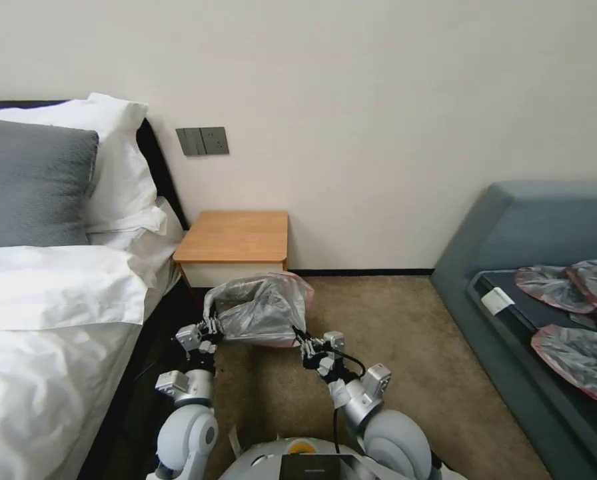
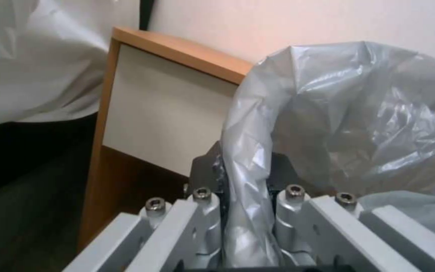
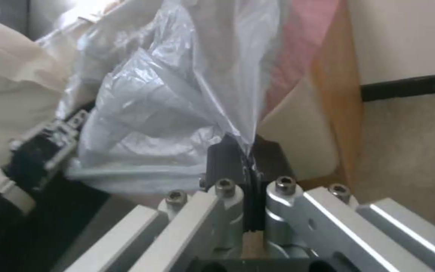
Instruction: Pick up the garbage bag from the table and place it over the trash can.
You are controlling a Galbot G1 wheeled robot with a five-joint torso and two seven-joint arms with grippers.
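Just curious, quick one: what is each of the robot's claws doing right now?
Left gripper: shut on the garbage bag.
Right gripper: shut on the bag's other edge, in front of the table.

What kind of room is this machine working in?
Most likely a hotel-style bedroom: a bed with white linen and a grey pillow, a small orange-brown wooden nightstand beside it, and a grey-blue upholstered daybed on beige carpet.

Readable text: none in any view.
White tag (image 1: 496, 301) on the sofa: blank as far as can be told.
Wall switch plate (image 1: 202, 141): no lettering legible.
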